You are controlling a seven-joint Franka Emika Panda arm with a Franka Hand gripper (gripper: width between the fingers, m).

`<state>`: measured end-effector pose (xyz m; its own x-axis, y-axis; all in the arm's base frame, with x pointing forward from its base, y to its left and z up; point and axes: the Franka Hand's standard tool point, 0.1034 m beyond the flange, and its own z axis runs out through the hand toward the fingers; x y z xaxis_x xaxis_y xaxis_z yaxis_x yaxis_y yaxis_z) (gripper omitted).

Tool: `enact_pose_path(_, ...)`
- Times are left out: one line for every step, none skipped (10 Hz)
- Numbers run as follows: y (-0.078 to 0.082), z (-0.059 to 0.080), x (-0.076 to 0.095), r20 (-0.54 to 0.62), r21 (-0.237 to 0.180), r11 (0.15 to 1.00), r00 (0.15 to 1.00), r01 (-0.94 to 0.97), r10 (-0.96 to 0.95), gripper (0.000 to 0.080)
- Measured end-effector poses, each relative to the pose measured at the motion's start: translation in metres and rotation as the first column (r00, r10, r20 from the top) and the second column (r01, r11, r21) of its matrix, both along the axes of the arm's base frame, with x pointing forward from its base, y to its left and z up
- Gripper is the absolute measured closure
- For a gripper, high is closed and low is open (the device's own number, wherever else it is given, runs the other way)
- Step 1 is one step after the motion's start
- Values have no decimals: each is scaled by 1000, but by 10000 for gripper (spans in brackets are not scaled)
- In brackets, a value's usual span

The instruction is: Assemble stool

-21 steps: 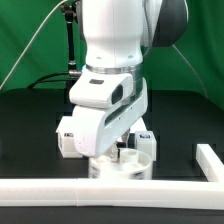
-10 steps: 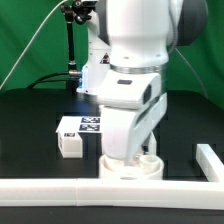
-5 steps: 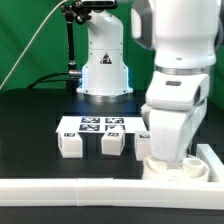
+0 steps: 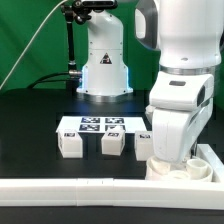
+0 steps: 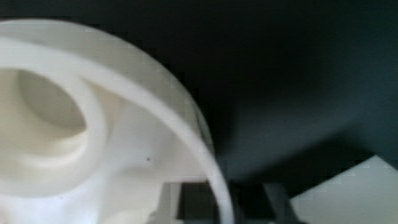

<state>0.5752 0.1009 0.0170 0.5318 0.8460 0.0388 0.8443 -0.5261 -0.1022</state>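
Observation:
The round white stool seat (image 4: 184, 169) lies low on the table at the exterior view's right, by the corner of the rail. My gripper (image 4: 172, 158) stands right over it, and my arm's white hand hides most of the fingers. In the wrist view the seat (image 5: 89, 110) fills the left half of the frame, and its thin rim runs between the two dark fingers of my gripper (image 5: 222, 205), which is shut on it. Three blocky white legs (image 4: 71, 146) (image 4: 112, 144) (image 4: 141, 146) stand in a row on the black table to the left of the seat.
The marker board (image 4: 100, 124) lies behind the legs. A long white L-shaped rail (image 4: 60, 187) runs along the front edge and turns back at the right (image 4: 213, 158), close to the seat. The robot base (image 4: 105, 60) stands at the back.
My arm has carried the seat from the middle of the table to the exterior view's right, uncovering the legs and the marker board. In the last half second it barely moved.

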Motion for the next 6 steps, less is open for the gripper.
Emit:
enact_pose_path(0,0,0,1,0,1000,1000,1,-1,583)
enact_pose_path(-1,6,1,7,-1,1000,1000,8,-8,583)
enact_pose_path(-1,14,0,16,-3,1000,1000,23,-23,383)
enact_pose_path(-4,21,-1,21,-5,999,999,33,-32,250)
enact_pose_path(-6,27,-3,13,-11,998,998,58,-58,250)
enact_pose_path(-8,36,-2,12,-17,997,997,72,-72,167)
